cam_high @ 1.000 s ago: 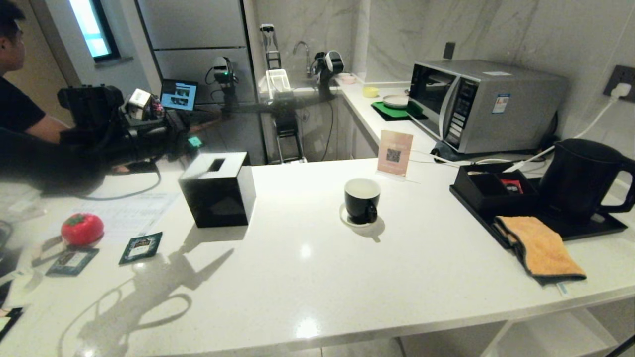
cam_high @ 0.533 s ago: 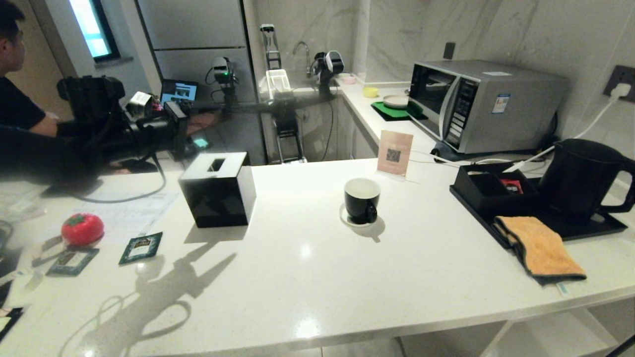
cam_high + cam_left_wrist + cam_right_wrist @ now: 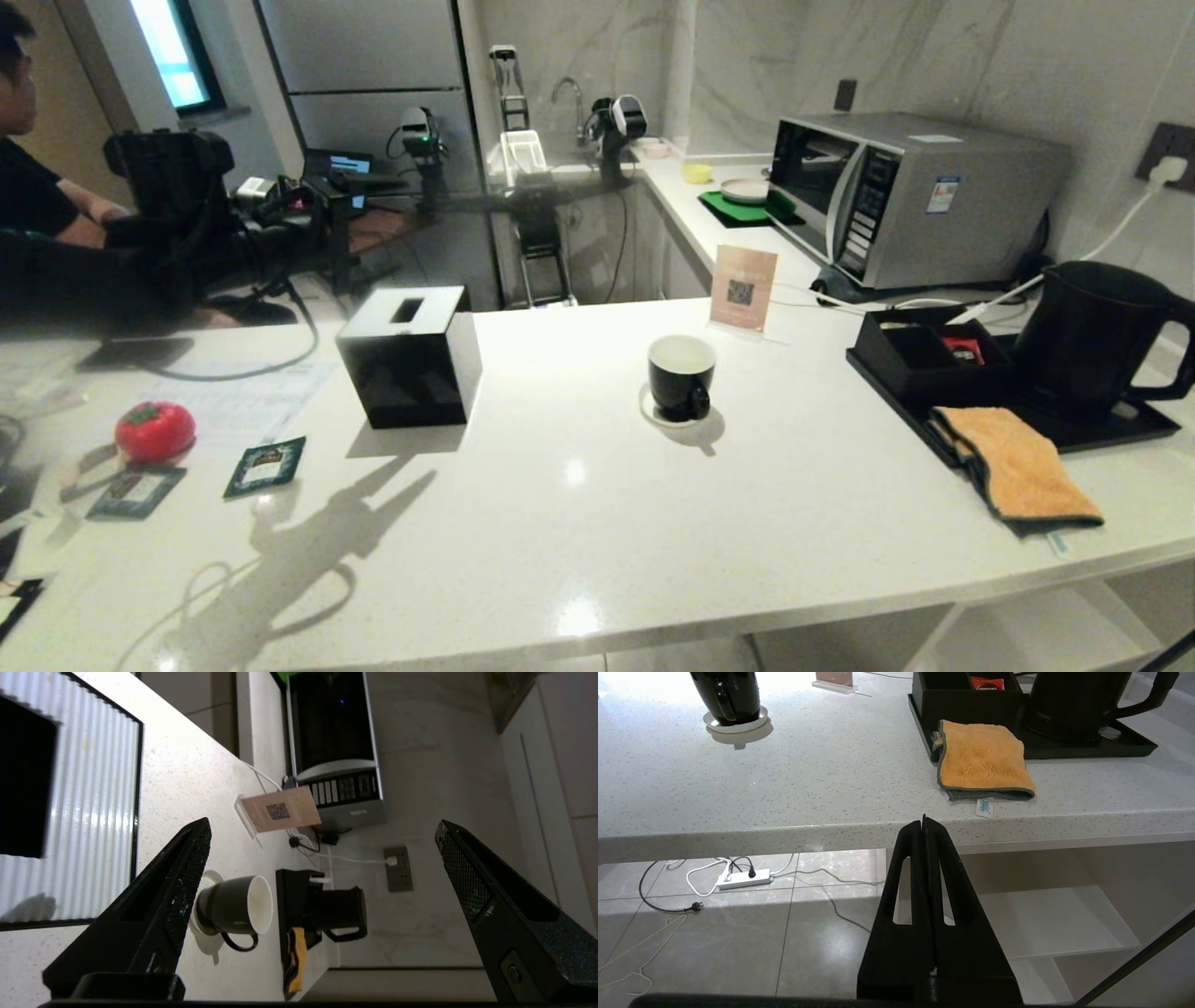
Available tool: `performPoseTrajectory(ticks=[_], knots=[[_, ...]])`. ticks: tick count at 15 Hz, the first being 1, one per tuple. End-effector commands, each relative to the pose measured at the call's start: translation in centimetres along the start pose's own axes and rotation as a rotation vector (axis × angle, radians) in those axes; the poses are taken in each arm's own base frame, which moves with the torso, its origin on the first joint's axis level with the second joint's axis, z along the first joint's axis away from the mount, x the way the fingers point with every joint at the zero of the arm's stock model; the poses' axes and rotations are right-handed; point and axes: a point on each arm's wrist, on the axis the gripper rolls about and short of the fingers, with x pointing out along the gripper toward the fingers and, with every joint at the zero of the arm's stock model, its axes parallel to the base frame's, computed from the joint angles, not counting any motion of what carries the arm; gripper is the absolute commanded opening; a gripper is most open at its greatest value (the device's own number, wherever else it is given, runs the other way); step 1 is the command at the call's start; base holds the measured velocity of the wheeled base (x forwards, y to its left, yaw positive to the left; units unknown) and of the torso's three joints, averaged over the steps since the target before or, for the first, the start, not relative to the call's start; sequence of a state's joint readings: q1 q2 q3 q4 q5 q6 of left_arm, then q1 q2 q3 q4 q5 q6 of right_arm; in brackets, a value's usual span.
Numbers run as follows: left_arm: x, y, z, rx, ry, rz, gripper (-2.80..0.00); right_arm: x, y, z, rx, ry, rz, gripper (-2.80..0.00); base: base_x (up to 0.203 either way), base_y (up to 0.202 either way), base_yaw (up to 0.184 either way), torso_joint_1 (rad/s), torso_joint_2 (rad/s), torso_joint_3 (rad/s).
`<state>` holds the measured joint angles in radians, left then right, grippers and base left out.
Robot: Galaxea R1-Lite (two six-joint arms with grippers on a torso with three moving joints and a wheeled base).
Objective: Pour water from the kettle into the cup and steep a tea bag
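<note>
Nothing poured yet; kettle (image 3: 1092, 338) on tray, cup (image 3: 681, 376) empty; left gripper (image 3: 322, 868) jaws wide, empty; right gripper (image 3: 924, 826) jaws closed, empty.

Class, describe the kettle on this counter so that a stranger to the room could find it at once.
Start at the silver microwave oven on the white stone counter. Just in front of it and to its right lies a flat black tray, and the tall matte black electric kettle stands on it. Unlike the small black mug or the black cube tissue box, it has a loop handle and a short spout.
</note>
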<state>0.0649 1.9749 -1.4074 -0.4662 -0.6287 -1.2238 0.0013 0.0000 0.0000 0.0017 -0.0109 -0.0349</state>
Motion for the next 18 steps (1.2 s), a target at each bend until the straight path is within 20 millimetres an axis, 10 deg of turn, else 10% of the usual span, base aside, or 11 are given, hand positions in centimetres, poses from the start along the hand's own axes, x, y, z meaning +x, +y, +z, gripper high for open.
performPoseTrajectory(ticks=[1,10,18], knots=[[0.1,0.3,-0.1,-0.024,-0.015,0.024,0.00,0.0,0.0,0.0,0.000,0.001,0.000,-2.80,0.000,0.000,0.000,0.000,0.00,0.000],[-0.1,-0.2,-0.5,0.012,-0.042,0.051,0.00,0.0,0.0,0.0,0.000,0.001,0.000,-2.80,0.000,0.000,0.000,0.000,0.00,0.000],[-1.4,-1.7,-1.4,0.516,-0.019,0.033,0.00,0.0,0.0,0.0,0.000,0.001,0.000,-2.80,0.000,0.000,0.000,0.000,0.00,0.000]])
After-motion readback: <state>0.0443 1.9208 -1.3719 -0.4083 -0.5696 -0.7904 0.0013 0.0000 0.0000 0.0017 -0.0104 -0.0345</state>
